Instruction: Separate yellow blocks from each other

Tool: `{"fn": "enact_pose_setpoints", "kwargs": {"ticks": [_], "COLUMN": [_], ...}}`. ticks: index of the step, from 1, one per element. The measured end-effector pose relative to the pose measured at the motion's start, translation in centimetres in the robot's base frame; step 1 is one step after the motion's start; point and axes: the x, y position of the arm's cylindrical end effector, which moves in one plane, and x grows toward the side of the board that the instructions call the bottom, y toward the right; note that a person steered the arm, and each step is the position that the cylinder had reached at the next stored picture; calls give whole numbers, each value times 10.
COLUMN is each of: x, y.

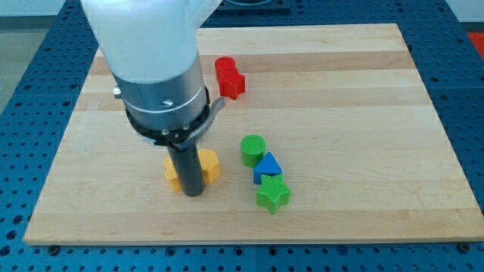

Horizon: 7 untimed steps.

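Observation:
Two yellow blocks lie close together at the view's lower left of the wooden board. One yellow block [210,165], hexagon-like, shows to the right of my rod. The other yellow block [172,172] shows to its left, mostly hidden, shape unclear. My tip [193,194] stands between them, just below their middle, seemingly touching both. The rod hides the gap between the blocks.
A green cylinder [252,149], a blue triangle [267,167] and a green star [273,196] cluster to the right of the yellow blocks. Two red blocks [229,76] sit near the top centre. The wooden board [363,98] ends in a blue perforated table [469,91].

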Motion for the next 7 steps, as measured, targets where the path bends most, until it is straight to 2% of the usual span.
{"fn": "enact_pose_setpoints", "kwargs": {"ticks": [2, 3, 4, 5, 7], "x": [-67, -59, -32, -32, -71], "y": [0, 5, 14, 48, 51]}}
